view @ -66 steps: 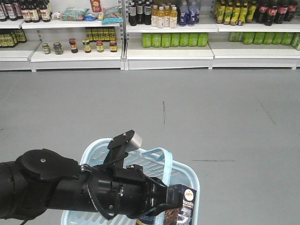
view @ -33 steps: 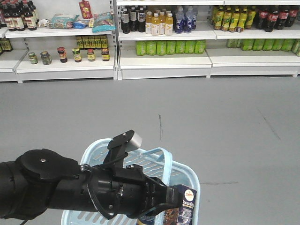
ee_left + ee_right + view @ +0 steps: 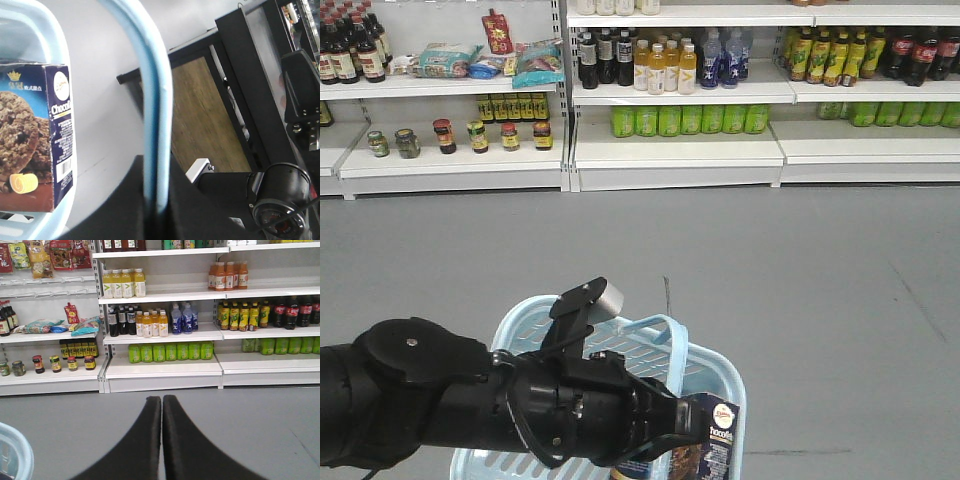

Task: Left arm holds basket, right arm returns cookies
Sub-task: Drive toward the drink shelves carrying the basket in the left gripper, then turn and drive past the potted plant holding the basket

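The left arm (image 3: 450, 400) reaches in from the lower left of the front view. My left gripper (image 3: 157, 200) is shut on a loop handle (image 3: 152, 100) of the light blue basket (image 3: 720, 375) and holds it above the grey floor. The cookies (image 3: 717, 440), a dark navy "Choco" box, stand upright inside the basket at its right side. The box also shows in the left wrist view (image 3: 37, 135). My right gripper (image 3: 161, 402) is shut and empty, pointing at the shelves. The basket's rim (image 3: 17, 450) shows to its lower left. The right arm is out of the front view.
White store shelves (image 3: 675, 150) stand across the grey floor (image 3: 820, 270), with juice bottles (image 3: 660, 65), green bottles (image 3: 685, 120), jars (image 3: 470, 135) and snack bags (image 3: 535, 60). The robot's base with a wooden board (image 3: 210, 120) lies behind the handle.
The shelves have grown larger and dropped lower in the front view, so the robot has come closer to them. The left arm, basket and box keep their places in the frame.
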